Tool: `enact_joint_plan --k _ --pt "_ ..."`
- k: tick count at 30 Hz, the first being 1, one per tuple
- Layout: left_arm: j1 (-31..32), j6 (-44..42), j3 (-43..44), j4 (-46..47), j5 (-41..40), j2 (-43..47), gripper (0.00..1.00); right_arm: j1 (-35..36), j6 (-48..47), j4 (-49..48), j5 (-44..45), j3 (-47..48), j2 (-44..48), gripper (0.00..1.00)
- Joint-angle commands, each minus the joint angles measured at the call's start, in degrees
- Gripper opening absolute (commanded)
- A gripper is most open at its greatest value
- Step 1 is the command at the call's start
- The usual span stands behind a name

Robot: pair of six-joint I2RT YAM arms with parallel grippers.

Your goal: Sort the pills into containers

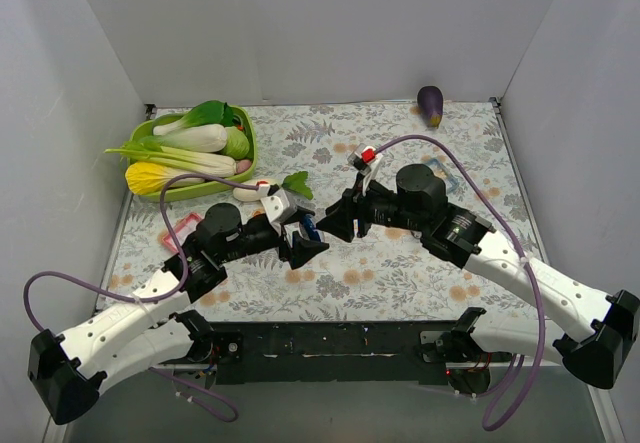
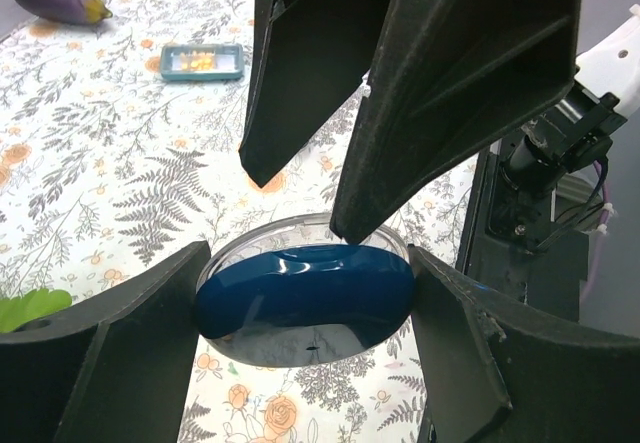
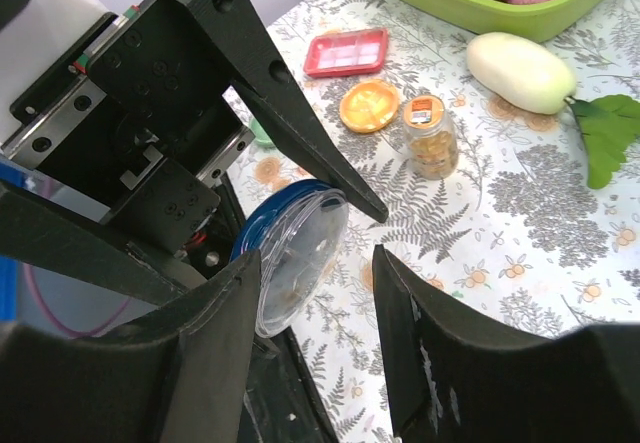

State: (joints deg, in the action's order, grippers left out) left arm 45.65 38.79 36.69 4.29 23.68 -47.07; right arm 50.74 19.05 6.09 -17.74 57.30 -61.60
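Spilling is the main danger here. The left gripper [image 2: 310,263] has its jaws closed on the sides of the blue tin [image 2: 305,308]. I judge that it holds the tin off the table [image 1: 400,283], near the middle, turned so that the clear lid [image 3: 300,248] faces the right gripper [image 3: 318,263]. The jaws of the right one are open and grip nothing; one finger [image 2: 440,113] touches or almost touches the rim of the lid. If the lid is pulled off while the tin is tilted like this, whatever is inside can fall out and roll over the table. The wall of the tin is round and looks smooth, so a hard pull can also turn it or slide it out of the left jaws. The two grippers are very near, so a small error can knock one against the other. Something small and brownish shows through the lid, but I cannot tell what it is. The blue tray [image 2: 165,63] lies well apart and holds yellow pills [image 2: 200,60]. The bottle [image 3: 430,141], with its orange cap on, also holds yellow ones. The pink tray [image 3: 346,51], the orange dish [image 3: 369,105] and an edge of the green dish [image 3: 262,131] are near the bottle; I cannot tell their contents.
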Motion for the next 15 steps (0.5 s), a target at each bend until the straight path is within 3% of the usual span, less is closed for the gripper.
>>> enact_joint_plan --k 1,15 --pt "0.58 -0.11 5.59 5.64 0.23 0.58 0.27 1.9 -4.98 5.25 3.32 0.1 -1.59 0.56" --pt "0.58 0.06 8.31 2.48 -2.32 -1.36 0.26 3.4 -8.06 7.36 5.25 0.09 -2.64 0.51"
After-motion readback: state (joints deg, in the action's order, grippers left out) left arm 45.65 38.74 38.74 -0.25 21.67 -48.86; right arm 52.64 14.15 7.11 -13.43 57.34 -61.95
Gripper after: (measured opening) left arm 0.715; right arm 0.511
